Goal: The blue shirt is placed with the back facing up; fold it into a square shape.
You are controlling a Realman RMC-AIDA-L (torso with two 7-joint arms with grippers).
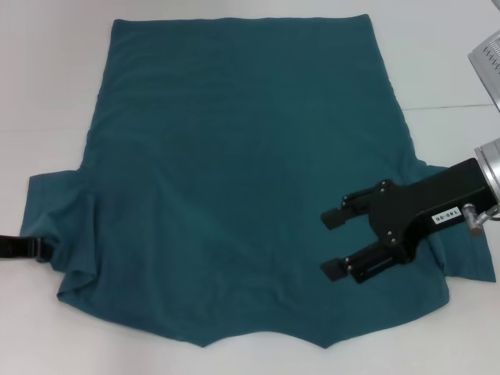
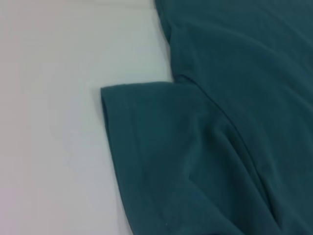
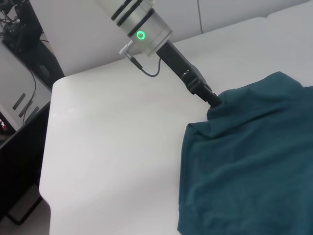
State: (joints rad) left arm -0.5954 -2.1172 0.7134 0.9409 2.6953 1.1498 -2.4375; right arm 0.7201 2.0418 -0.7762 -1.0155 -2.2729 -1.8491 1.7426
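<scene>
- Head view: one blue shirt (image 1: 234, 180) is seen, spread flat on the white table (image 1: 47, 78), plain side up, hem at the far side and collar notch at the near edge.
- Two grippers are counted. The right gripper (image 1: 334, 244) is held above the shirt's right shoulder area, both fingers spread wide apart and nothing between them; its black body partly hides the right sleeve (image 1: 469, 262).
- The left gripper (image 1: 48, 248) is met at the cuff of the shirt's left sleeve (image 1: 58, 219); only a short black part is shown, and cloth is pinched.
- One grey object (image 1: 488, 55) is cut off at the frame's corner, beyond the shirt's right edge, apart from the cloth.
- Left wrist view: one sleeve of the shirt (image 2: 161, 156) is shown lying on the table (image 2: 49, 122), with soft creases running into the body.
- Right wrist view: the left gripper (image 3: 214, 100) is seen at the bunched sleeve edge of the shirt (image 3: 249, 166), a black fingertip showing in front of the cloth. Dark equipment (image 3: 24, 73) is seen beyond the table (image 3: 112, 147).
</scene>
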